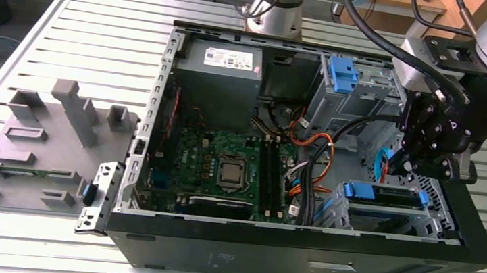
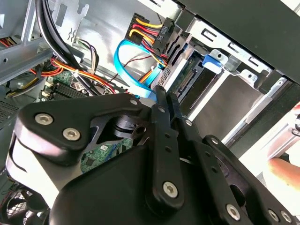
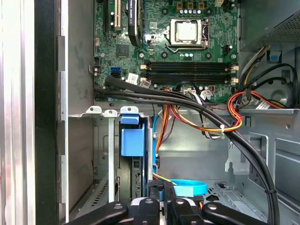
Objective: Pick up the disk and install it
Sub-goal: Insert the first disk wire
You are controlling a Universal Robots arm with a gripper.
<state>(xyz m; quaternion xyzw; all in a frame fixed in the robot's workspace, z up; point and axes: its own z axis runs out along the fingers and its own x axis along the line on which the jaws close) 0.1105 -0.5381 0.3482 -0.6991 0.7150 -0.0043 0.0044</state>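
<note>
Gripper [image 1: 428, 175] fingers pressed together, nothing held, above disk [image 1: 386, 196] in bay.

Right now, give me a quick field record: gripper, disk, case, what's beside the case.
gripper: shut, holding nothing, above the drive bay inside the open case
disk: seated in the bay at the case's front corner, blue carrier frame showing
case: lying open, motherboard exposed
beside case: grey fixture tray at the exterior view's left
</note>
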